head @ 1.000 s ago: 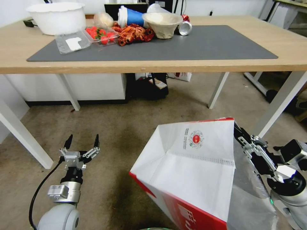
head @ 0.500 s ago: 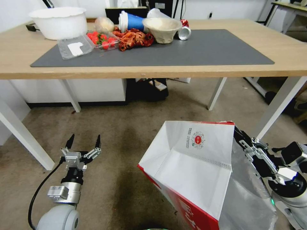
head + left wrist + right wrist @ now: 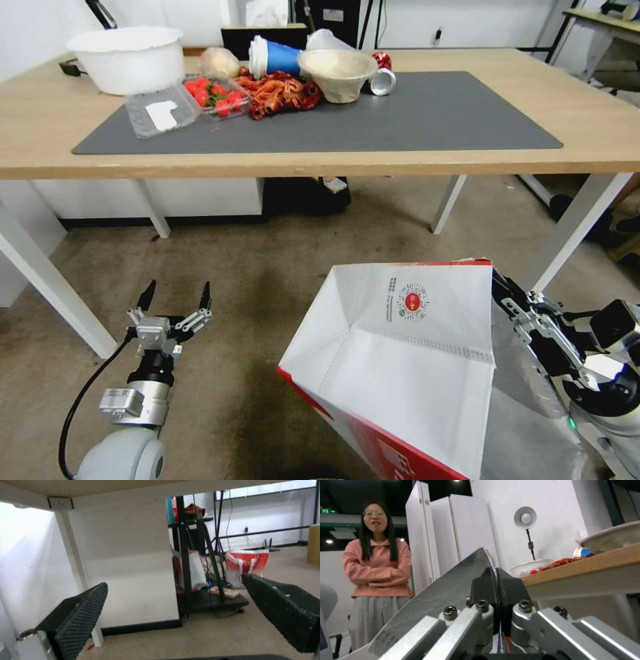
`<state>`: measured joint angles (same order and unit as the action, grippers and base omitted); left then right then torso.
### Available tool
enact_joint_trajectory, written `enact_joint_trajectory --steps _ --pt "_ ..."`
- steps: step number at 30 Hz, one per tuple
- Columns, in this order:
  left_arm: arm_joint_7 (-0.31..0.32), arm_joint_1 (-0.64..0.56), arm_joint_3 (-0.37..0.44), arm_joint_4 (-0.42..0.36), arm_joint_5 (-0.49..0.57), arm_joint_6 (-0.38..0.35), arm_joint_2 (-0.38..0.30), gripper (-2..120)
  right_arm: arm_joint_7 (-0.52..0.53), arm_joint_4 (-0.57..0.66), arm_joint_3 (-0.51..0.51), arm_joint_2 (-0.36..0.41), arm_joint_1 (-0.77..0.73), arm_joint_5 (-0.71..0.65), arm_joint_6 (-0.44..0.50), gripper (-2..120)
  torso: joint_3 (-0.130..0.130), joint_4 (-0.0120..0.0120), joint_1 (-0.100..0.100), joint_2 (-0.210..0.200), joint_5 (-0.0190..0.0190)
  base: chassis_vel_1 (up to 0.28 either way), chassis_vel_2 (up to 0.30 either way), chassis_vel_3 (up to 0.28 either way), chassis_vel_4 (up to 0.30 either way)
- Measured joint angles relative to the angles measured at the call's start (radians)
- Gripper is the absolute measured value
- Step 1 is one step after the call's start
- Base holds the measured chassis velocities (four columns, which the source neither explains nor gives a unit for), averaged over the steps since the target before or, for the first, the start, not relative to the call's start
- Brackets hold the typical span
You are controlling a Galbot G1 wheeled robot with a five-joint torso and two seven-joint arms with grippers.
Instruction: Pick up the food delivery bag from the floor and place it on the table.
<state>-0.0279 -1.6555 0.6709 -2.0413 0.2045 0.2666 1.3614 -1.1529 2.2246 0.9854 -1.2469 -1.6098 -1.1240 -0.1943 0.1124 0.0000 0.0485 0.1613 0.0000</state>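
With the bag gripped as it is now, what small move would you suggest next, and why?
Probably raise it further: the right gripper is shut on the food delivery bag at its foil edge, yet the bag sits below the table edge. The left gripper hangs open, apart.

No words or numbers are legible anywhere. The food delivery bag carries a small round red logo on its white panel, ringed by tiny marks and flanked by a column of fine print, all too small to read. White printing on the bag's red side is cut off and unreadable. In the right wrist view a small green lit sign hangs high in the room, its characters unreadable.
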Motion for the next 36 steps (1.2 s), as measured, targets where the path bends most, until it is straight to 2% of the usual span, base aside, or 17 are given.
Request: enact_joint_trajectory --steps 20,36 --pt "0.009 -0.009 0.004 -0.01 -0.017 -0.014 0.003 100 -0.028 -0.014 0.01 -0.01 -0.002 0.007 -0.001 0 0.064 0.0 0.017 0.08 0.0 0.0 0.0 0.0 0.0" --pt "0.031 -0.042 0.028 -0.048 -0.043 -0.074 0.0 100 -0.037 -0.025 0.019 -0.013 0.002 0.015 -0.001 0 0.11 0.0001 0.035 0.145 0.0001 0.0 0.0 0.0 0.0"
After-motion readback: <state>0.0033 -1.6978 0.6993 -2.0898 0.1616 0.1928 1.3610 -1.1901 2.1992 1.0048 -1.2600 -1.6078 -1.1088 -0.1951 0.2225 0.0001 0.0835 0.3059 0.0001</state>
